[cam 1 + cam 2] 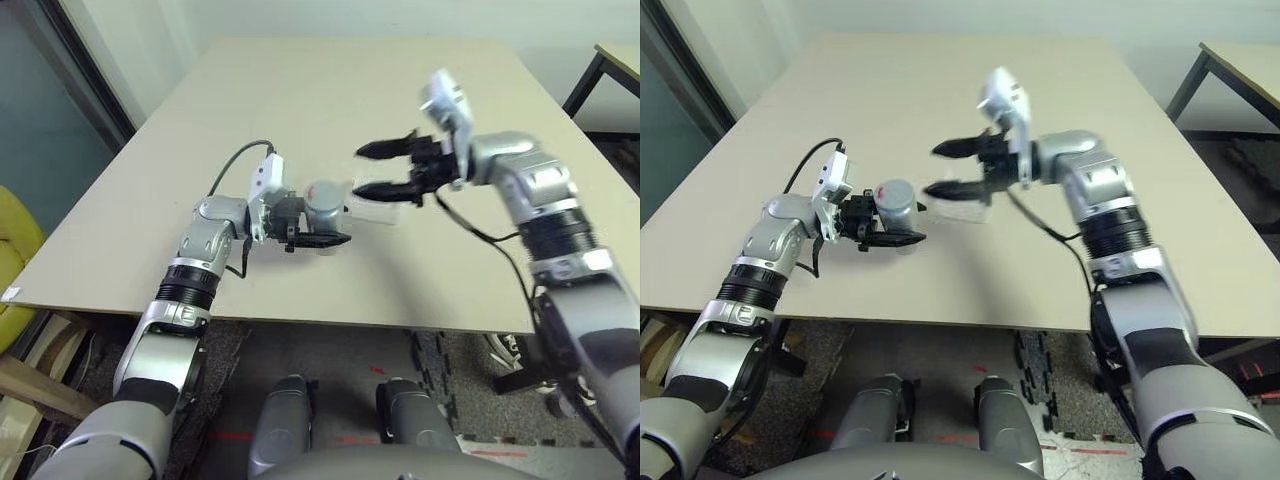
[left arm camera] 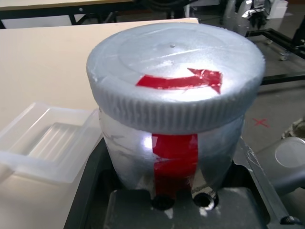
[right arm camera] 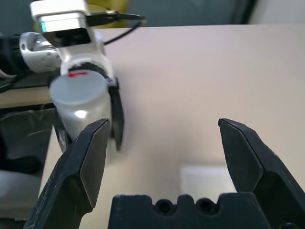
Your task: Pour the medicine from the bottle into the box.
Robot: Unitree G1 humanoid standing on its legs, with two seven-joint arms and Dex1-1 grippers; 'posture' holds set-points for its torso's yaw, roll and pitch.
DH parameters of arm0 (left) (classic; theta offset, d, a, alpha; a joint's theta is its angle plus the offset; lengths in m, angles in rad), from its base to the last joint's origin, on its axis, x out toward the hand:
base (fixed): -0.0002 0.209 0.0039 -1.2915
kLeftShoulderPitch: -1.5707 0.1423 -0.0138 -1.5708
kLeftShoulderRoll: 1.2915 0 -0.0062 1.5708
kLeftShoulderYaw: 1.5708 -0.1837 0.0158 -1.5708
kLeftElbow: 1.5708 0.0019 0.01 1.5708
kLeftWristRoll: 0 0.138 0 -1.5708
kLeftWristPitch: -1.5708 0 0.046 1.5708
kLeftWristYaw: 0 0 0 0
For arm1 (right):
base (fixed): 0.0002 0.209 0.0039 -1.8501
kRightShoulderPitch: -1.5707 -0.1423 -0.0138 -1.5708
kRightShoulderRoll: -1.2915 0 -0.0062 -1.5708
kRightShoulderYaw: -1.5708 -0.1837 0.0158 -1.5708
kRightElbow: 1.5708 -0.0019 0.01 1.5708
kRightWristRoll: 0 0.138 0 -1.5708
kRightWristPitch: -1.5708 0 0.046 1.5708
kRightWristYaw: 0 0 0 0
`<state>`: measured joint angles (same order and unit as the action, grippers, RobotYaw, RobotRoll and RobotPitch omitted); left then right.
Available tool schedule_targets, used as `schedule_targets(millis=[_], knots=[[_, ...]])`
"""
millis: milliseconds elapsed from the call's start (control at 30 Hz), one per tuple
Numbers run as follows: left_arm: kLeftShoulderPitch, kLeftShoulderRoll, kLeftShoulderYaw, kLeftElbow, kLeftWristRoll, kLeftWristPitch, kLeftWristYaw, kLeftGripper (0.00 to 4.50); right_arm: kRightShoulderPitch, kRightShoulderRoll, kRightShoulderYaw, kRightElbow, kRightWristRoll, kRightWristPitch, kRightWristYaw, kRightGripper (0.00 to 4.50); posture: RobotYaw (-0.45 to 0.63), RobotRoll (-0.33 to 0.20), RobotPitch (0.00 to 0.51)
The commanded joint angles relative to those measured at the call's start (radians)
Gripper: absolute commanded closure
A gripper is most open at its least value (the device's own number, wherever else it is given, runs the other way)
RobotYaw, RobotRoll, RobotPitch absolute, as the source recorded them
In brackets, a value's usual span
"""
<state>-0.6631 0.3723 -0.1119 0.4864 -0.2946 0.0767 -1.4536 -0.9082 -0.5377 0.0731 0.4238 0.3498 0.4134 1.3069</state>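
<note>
Left gripper (image 2: 174, 167): clamped on medicine bottle (image 2: 124, 148) body, leaving screw cap (image 2: 176, 62) free to turn
Right gripper (image 3: 162, 167): fingers apart, empty, over frosted tray-like box (image 1: 375, 208), likely going for cap
Box: on table (image 1: 350, 90), just beside bottle, presumably for a short pour
Bottle: upright, cap on; cap likely off first

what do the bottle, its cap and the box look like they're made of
The bottle looks like smooth, glossy plastic, from its sharp highlights, though its silvery sheen leaves foil possible. Its cap seems to be grey moulded plastic, satin, with fine ribs and scuffs. The box appears to be thin frosted plastic: it's cloudy and see-through, with moulded ridges.
</note>
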Motion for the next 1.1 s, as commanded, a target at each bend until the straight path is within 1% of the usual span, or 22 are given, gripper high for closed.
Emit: schedule_targets(millis=[33, 133, 367, 500, 733, 933, 1100], knots=[[-0.005, 0.005, -0.009, 0.013, 0.0, -0.01, -0.011, 1.97, 0.029, -0.033, -0.023, -0.008, 0.003, 0.017, -0.005, 0.0, -0.05, 0.0, 0.04], [-0.01, 0.003, -0.011, 0.023, 0.001, -0.014, -0.012, 1.97, 0.043, -0.039, -0.023, -0.04, 0.012, 0.032, -0.012, 0.0, -0.05, 0.0, 0.04], [-0.021, 0.001, -0.013, 0.04, 0.003, -0.023, -0.016, 1.97, 0.06, -0.005, -0.001, -0.134, 0.035, 0.079, -0.03, 0.0, -0.06, 0.0, 0.038], [-0.021, 0.002, -0.012, 0.044, 0.002, -0.027, -0.015, 1.97, 0.062, 0.038, 0.029, -0.202, 0.052, 0.108, -0.023, 0.0, -0.05, 0.0, 0.038], [-0.014, 0.004, -0.011, 0.036, 0.001, -0.023, -0.011, 1.97, 0.065, 0.091, 0.064, -0.27, 0.071, 0.143, -0.025, 0.0, -0.05, 0.0, 0.042], [-0.013, -0.001, -0.014, 0.03, 0.0, -0.021, -0.008, 1.97, 0.061, 0.13, 0.111, -0.278, 0.044, 0.129, -0.038, 0.0, -0.04, 0.0, 0.042], [-0.011, -0.005, -0.016, 0.027, 0.0, -0.021, -0.009, 1.97, 0.048, 0.155, 0.131, -0.27, 0.044, 0.124, -0.045, 0.0, -0.04, 0.0, 0.041]])
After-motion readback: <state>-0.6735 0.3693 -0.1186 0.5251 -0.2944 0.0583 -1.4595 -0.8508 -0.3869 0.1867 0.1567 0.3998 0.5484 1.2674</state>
